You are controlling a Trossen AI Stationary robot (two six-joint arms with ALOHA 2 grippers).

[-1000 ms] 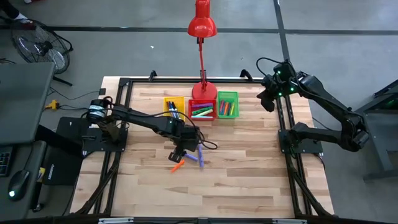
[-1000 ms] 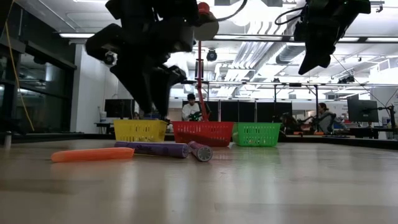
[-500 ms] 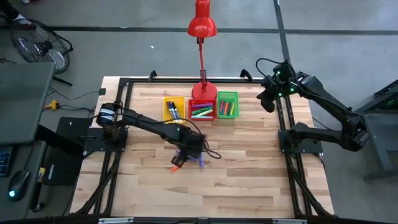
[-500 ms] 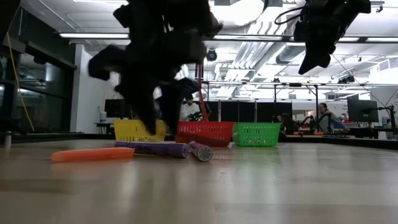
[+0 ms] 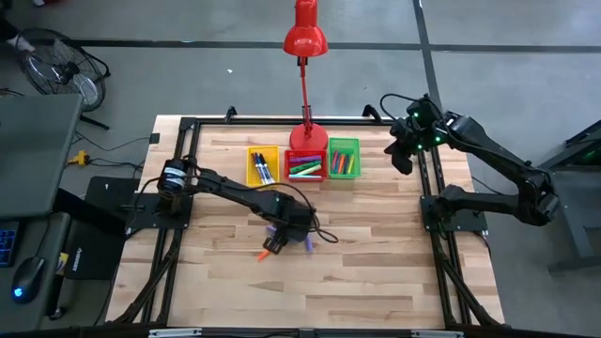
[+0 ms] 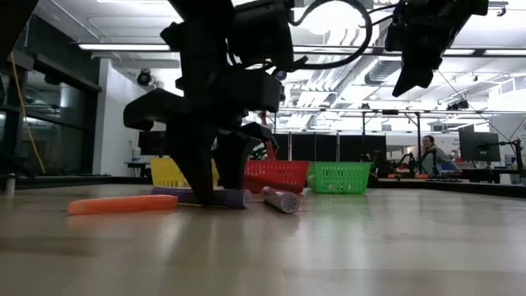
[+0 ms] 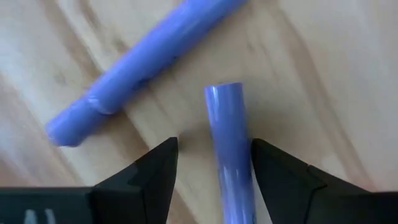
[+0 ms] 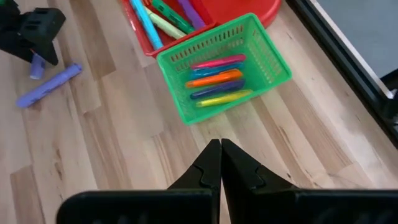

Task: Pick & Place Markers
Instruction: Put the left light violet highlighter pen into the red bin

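The left tool [image 7: 211, 174] is down at the table [image 5: 376, 253], its fingers [image 7: 155, 177] spread with a purple marker [image 7: 229, 149] lying between them, not pinched as far as can be seen. That marker's long axis runs straight out from the tool, its blunt end pointing away. Just beyond its end lies a second purple marker [image 7: 140, 68], set slantwise across the first one's line and apart from it. In the high view an orange marker [image 5: 269, 251] lies just beside the tool, toward the table's front edge; in the low view it lies flat on the boards, lengthwise across the picture.

The table is pale wood planks inside a dark frame. Farther back from the left tool stand a yellow bin [image 5: 262, 165], a red bin [image 5: 304, 167] and a green bin [image 5: 344, 158] in a row, each with markers in it, and behind them a red lamp [image 5: 305, 33].

The right tool [image 8: 220, 163] hangs high over the table's far right corner, fingers pressed together, holding nothing.

Beyond the table is a big room with ceiling strip lights, monitors, and a seated person [image 6: 427, 154].
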